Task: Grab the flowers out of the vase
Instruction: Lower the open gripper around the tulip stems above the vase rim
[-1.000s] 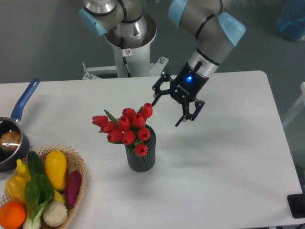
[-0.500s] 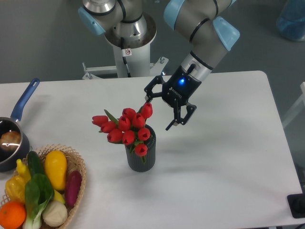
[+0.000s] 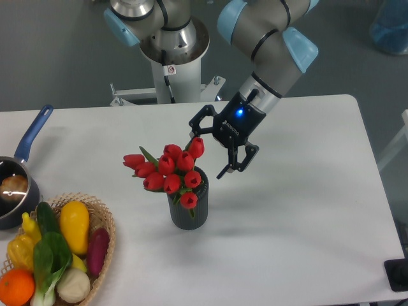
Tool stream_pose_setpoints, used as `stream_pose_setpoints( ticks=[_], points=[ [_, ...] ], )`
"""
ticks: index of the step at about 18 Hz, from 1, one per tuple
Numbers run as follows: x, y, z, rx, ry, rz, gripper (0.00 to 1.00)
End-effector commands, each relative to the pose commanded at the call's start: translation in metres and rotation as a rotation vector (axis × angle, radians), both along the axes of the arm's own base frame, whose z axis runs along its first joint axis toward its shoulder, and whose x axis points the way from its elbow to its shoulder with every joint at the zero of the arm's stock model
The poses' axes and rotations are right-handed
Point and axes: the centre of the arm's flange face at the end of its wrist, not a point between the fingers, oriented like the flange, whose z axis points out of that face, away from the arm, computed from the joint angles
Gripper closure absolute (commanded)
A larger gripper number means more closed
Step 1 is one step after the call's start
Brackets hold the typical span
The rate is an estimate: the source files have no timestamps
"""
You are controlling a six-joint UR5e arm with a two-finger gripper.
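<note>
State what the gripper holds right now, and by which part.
Nothing is held. The gripper is open beside the flowers, which sit in the vase.

Robotics laboratory test cell. An industrial arm (image 3: 268, 44) with grey links and light-blue joint caps is mounted on a white pedestal (image 3: 172, 73) at the rear edge of a plain white table (image 3: 306, 223), against a bare grey wall and floor. Household props are staged on the table: a vase (image 3: 188, 207) of tulips (image 3: 169, 169), a wicker basket (image 3: 100, 217) of vegetables (image 3: 54, 252) and a saucepan (image 3: 16, 185).
</note>
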Motion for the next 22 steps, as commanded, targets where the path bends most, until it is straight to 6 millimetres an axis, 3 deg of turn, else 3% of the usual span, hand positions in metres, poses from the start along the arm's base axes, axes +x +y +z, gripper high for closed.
stream_pose_setpoints(
  ticks=[22],
  points=[
    [0.007, 0.02, -0.005, 0.004, 0.005, -0.04, 0.01]
  ],
)
